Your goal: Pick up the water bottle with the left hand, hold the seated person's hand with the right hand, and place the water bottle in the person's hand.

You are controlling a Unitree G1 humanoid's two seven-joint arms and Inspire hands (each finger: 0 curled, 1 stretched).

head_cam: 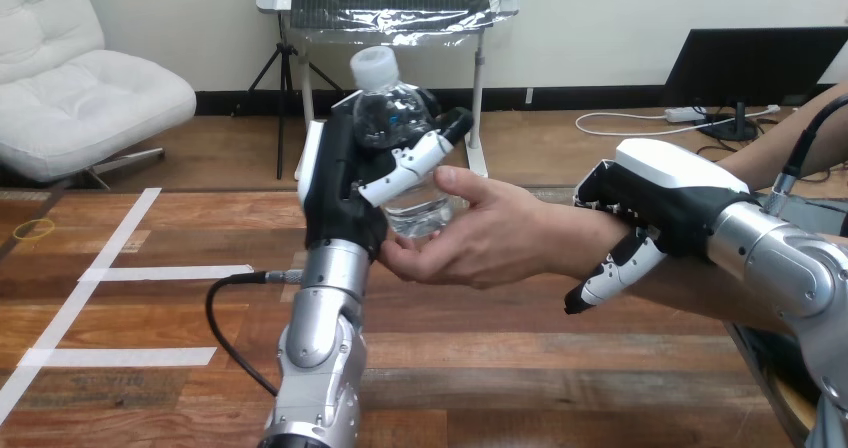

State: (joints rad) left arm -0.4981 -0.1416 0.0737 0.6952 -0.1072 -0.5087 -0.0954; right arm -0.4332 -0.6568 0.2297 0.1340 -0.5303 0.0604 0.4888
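The water bottle [392,113] is clamped by fingers [415,160] of the left hand [335,183], touching the person's hand [485,236]. The person's wrist [585,236] is clasped by the right hand [668,190].

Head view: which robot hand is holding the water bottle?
The left hand, fingers curled round the water bottle; the right hand grips the person's wrist instead.

The clear plastic water bottle [400,138] gleams glossy above the wooden table [520,368], its planks smooth and lightly shiny.
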